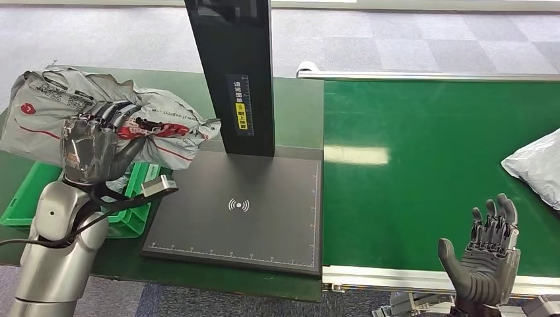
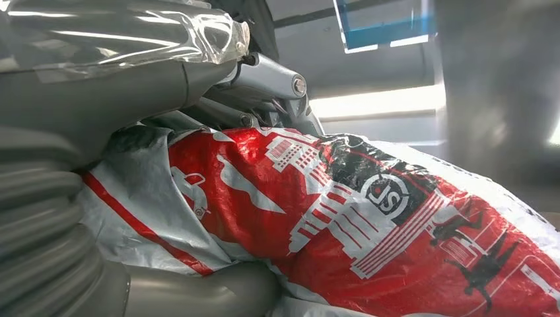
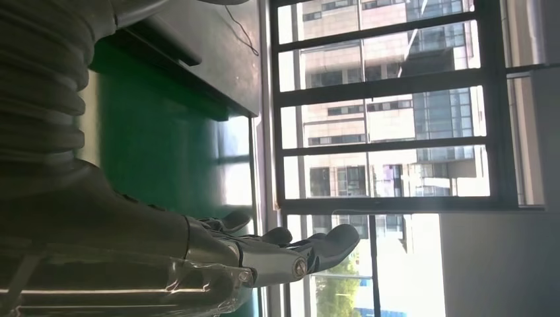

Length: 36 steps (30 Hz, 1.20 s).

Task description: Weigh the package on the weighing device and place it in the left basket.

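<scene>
- Over the left end of the tabletop (image 1: 290,112), the left hand (image 1: 92,142) holds the package (image 1: 46,112), a crumpled grey mailer with red print, lifted clear of the surface; its fingers (image 1: 109,113) curl over the package's near face.
- Directly under the held package sits the green basket (image 1: 26,198), its rim showing below and beside the left arm.
- Just right of the basket lies the weighing device (image 1: 238,211), a flat dark grey plate with a white wireless mark at its centre and a tall black post (image 1: 234,72) rising from its far edge; a yellow label is on the post.
- Right of the device runs a green conveyor belt (image 1: 422,172), with a second grey package (image 1: 538,165) lying at its far right edge.
- At the belt's near edge the right hand (image 1: 485,261) is raised, fingers spread wide and holding nothing.
- From the left wrist, the red print on the package fills the space between thumb and fingers.
</scene>
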{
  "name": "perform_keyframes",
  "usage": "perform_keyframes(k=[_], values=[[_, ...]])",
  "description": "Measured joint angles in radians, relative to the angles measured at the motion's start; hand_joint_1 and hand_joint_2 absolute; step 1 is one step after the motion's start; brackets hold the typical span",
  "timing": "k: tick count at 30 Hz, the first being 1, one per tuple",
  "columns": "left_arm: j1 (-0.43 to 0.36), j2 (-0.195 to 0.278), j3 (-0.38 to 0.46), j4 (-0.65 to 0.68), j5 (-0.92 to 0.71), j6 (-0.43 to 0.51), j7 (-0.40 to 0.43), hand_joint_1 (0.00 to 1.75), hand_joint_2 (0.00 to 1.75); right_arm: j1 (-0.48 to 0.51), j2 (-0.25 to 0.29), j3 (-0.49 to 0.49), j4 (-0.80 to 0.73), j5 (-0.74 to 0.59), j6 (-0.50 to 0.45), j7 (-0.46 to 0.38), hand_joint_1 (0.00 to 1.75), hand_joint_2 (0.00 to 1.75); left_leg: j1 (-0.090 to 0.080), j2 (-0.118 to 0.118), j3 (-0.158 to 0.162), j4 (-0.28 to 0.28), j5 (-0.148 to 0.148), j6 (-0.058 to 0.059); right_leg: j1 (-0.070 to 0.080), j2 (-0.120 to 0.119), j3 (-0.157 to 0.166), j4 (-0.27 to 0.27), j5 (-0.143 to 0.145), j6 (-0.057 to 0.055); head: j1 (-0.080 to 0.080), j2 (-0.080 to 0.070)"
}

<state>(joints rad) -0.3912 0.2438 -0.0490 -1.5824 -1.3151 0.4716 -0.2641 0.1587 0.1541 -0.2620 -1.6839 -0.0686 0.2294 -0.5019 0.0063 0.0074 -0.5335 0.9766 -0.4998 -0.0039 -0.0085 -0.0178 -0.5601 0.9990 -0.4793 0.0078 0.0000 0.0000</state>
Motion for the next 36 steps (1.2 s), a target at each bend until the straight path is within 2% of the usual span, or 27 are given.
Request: perform_keyframes(k=[8,12,16,20,21,25,26,28,33,36], values=[[-0.184,0.066,0.03,0.383,-0.122,-0.001,0.127,1.75,1.75,-0.014,-0.034,0.064,0.029,-0.019,-0.031,-0.002,0.0,1.75,0.001,0.0,0.0,0.0,0.001,-0.001,0.001,0.001,-0.001,0.001,0.0,0.0,0.0,0.0],[-0.253,0.091,0.023,0.547,-0.223,0.011,0.241,1.75,1.75,-0.021,-0.04,0.077,0.036,-0.023,-0.031,0.002,0.0,1.75,0.001,0.001,0.0,0.0,0.001,-0.001,0.001,0.001,-0.001,0.001,0.0,0.0,0.0,0.0],[-0.326,0.127,-0.043,0.689,-0.251,0.021,0.4,1.75,1.75,-0.028,-0.043,0.086,0.042,-0.023,-0.032,0.006,0.0,1.75,0.001,0.001,-0.001,0.0,0.001,-0.001,0.001,0.001,-0.001,0.001,0.0,0.0,0.0,0.0],[-0.392,0.148,-0.109,0.817,-0.253,0.013,0.471,1.75,1.75,-0.031,-0.044,0.087,0.047,-0.025,-0.042,0.008,0.0,1.75,0.001,0.001,-0.001,0.0,0.001,-0.001,0.001,0.001,-0.001,0.001,0.0,-0.001,0.0,0.0],[-0.406,0.15,-0.122,0.842,-0.253,0.008,0.484,1.7,1.75,-0.031,-0.045,0.087,0.047,-0.025,-0.044,0.008,0.0,1.75,0.001,0.001,-0.001,0.0,0.001,-0.001,0.001,0.001,-0.001,0.001,0.0,-0.001,0.0,0.0],[-0.452,0.153,-0.17,0.926,-0.253,-0.026,0.544,0.05,1.75,-0.031,-0.047,0.087,0.047,-0.027,-0.057,0.008,0.0,1.75,0.001,0.001,-0.001,0.0,0.001,-0.001,0.001,0.001,-0.002,0.001,0.0,-0.001,0.0,0.0],[-0.462,0.152,-0.179,0.945,-0.253,-0.036,0.556,0.0,1.75,-0.03,-0.047,0.087,0.047,-0.027,-0.06,0.009,0.0,1.75,0.001,0.001,-0.001,0.0,0.001,-0.001,0.001,0.001,-0.002,0.001,0.0,-0.001,0.0,0.0],[-0.475,0.147,-0.189,0.973,-0.249,-0.051,0.561,0.0,1.75,-0.027,-0.047,0.087,0.046,-0.027,-0.066,0.011,0.0,1.75,0.001,0.001,-0.001,0.0,0.001,-0.001,0.001,0.001,-0.002,0.001,0.0,-0.001,0.0,0.0],[-0.479,0.116,-0.183,0.994,-0.244,-0.092,0.514,0.0,1.75,-0.016,-0.043,0.086,0.041,-0.021,-0.07,0.016,0.0,1.75,0.001,0.001,-0.001,0.0,0.001,-0.001,0.001,0.001,-0.002,0.001,0.0,-0.001,0.0,0.0],[-0.468,0.095,-0.181,0.985,-0.25,-0.121,0.531,0.0,1.75,-0.009,-0.036,0.083,0.035,-0.008,-0.067,0.017,0.0,1.75,0.001,0.002,-0.001,0.0,0.001,-0.001,0.001,0.002,-0.002,0.001,0.0,-0.001,0.0,0.0]])
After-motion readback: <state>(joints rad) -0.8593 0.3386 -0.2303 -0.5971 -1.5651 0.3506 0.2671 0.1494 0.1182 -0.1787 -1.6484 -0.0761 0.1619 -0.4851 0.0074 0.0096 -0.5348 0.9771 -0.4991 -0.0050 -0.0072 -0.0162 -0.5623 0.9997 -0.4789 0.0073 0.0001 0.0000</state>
